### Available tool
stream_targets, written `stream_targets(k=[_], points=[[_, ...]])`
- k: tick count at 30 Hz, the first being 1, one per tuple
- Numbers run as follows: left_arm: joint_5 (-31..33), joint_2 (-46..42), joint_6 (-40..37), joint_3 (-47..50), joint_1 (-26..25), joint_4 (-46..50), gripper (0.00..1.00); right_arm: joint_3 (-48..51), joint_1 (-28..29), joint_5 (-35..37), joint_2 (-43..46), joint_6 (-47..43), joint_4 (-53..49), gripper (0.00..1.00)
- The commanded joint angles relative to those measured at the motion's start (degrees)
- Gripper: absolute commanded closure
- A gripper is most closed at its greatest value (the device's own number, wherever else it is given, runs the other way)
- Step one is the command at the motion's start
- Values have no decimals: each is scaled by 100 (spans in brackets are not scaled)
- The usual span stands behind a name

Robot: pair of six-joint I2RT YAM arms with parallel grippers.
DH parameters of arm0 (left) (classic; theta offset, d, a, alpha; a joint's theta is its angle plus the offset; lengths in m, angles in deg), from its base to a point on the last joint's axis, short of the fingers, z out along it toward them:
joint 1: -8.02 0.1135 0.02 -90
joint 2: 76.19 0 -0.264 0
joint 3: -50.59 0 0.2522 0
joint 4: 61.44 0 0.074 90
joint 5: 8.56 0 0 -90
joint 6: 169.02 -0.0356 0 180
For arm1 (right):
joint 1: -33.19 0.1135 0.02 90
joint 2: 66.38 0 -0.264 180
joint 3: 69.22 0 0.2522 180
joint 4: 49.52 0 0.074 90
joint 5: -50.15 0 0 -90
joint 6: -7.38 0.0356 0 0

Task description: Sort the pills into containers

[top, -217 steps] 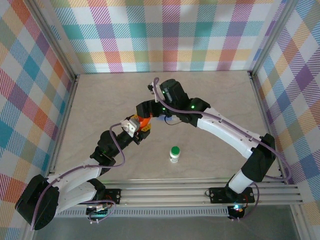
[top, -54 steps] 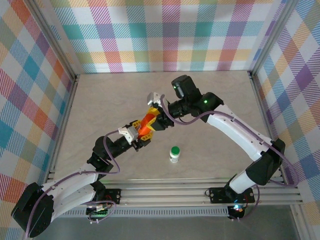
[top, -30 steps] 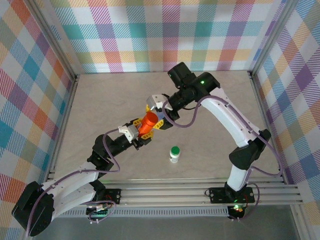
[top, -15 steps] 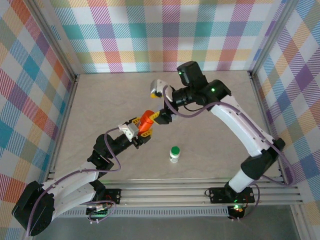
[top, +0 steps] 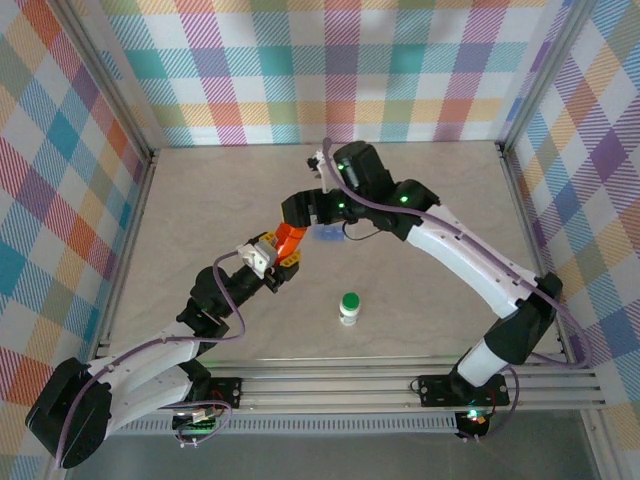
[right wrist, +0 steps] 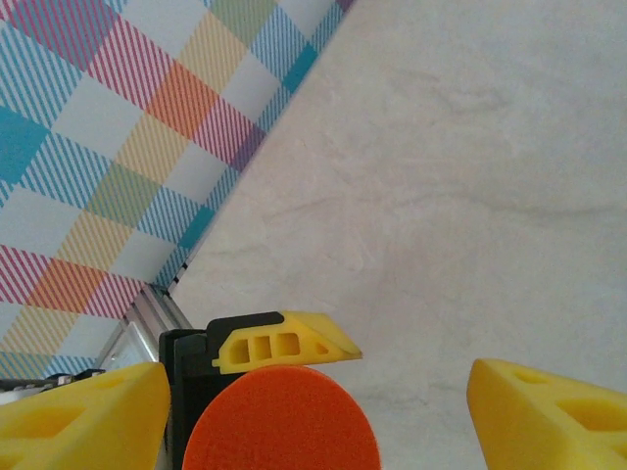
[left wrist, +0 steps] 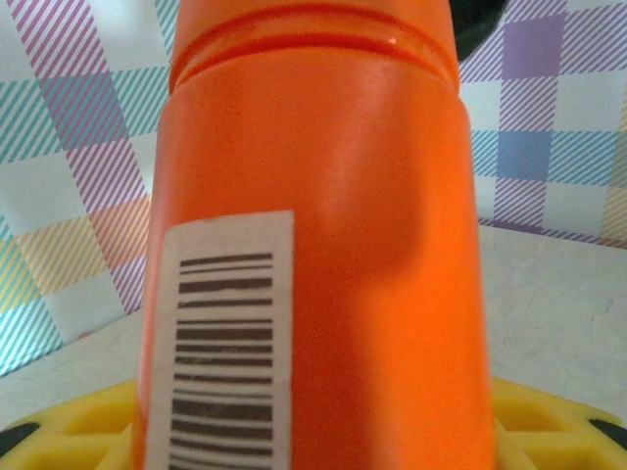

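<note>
- While the left hand [top: 280, 252] pinches the orange bottle [left wrist: 323, 245] just left of centre in the overhead view, I can see its yellow fingers [left wrist: 69, 431] pressed against the bottle's sides along the bottom edge of the left wrist view.
- The bottle's free end points to the upper right of the overhead frame, toward the right hand [right wrist: 318, 377].
- A white barcode label [left wrist: 225, 343] sits on the lower left of the bottle in the left wrist view, with the plaid wall [left wrist: 69, 147] behind it.
- The right hand is spread wide. In its own wrist view one yellow finger sits in the lower left corner and the other in the lower right.
- The bottle's round orange end lies between those fingers at the bottom edge. The lower-right finger stands clear of it.
- The pale-blue pill-box strip [top: 325, 236] lies on the surface [top: 200, 220] just right of the orange bottle, near the frame centre, partly under the right arm.
- I cannot tell whether any pills are in it at this size.
- The white bottle [top: 348, 306] with its green cap stands upright below centre, apart from both hands.
</note>
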Motion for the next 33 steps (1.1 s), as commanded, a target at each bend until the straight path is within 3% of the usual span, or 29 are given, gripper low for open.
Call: stream_targets(k=[1, 5, 14, 20, 24, 27, 33], points=[[115, -72, -22, 50, 44, -143, 100, -129, 105, 139, -130, 446, 200, 22], [153, -86, -24, 57, 44, -144, 100, -158, 180, 48, -205, 461, 165, 23], [154, -93, -31, 69, 44, -136, 100, 179, 221, -209, -45, 564, 428, 46], [171, -101, -41, 69, 50, -134, 100, 290, 221, -571, 33, 641, 488, 47], [196, -119, -49, 85, 44, -127, 100, 407, 219, -548, 96, 669, 460, 34], [188, -117, -38, 87, 44, -127, 100, 558, 221, -417, 205, 720, 527, 33], [146, -134, -35, 78, 44, -122, 100, 702, 221, -347, 338, 632, 737, 54]])
